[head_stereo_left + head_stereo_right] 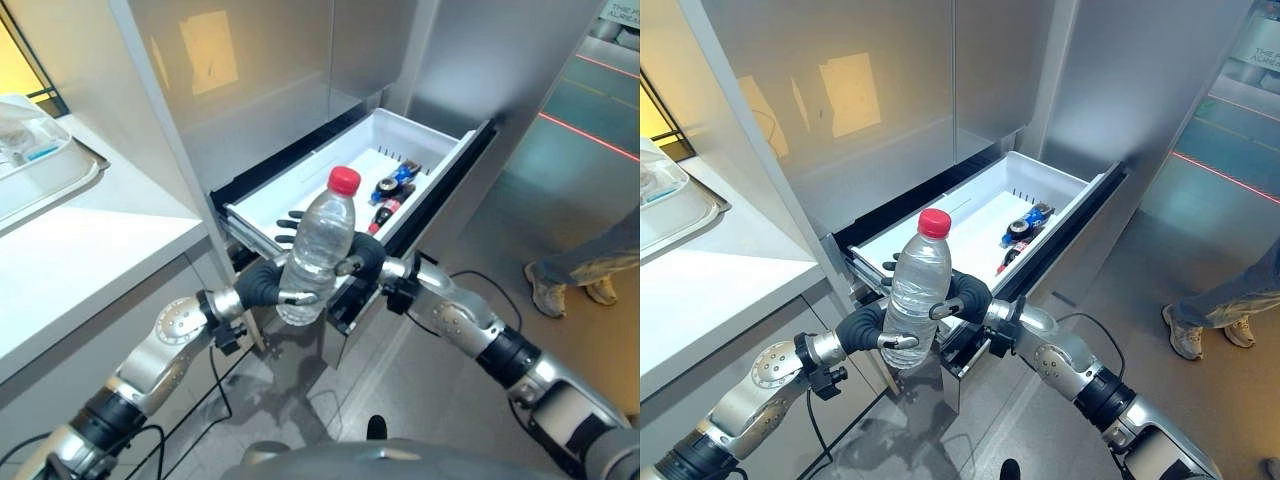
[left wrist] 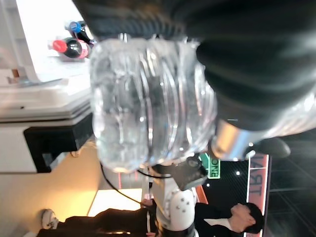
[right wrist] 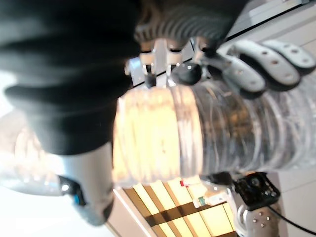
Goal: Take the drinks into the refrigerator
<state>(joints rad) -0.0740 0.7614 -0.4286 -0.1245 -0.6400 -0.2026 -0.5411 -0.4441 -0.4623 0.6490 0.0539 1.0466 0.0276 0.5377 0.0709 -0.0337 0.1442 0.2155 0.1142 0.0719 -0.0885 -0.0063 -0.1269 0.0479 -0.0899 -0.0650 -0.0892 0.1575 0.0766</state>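
Observation:
A clear water bottle (image 1: 322, 240) with a red cap stands upright in the air, just in front of the open white refrigerator drawer (image 1: 432, 137). My left hand (image 1: 262, 283) is shut on its lower part, fingers curled round the front. From the other side my right hand (image 1: 370, 258) is open around the bottle's middle, its fingertips (image 1: 289, 222) showing past the bottle. In the left wrist view the ribbed bottle (image 2: 148, 98) lies against the palm. The right wrist view shows fingers (image 3: 266, 59) at the bottle (image 3: 197, 133). Several small drink bottles (image 1: 392, 190) lie in the drawer.
The steel refrigerator front (image 1: 250, 90) rises behind the drawer. A white counter (image 1: 80, 250) with a clear tray (image 1: 40, 170) is at the left. A person's legs and shoes (image 1: 572, 280) stand on the grey floor at the right.

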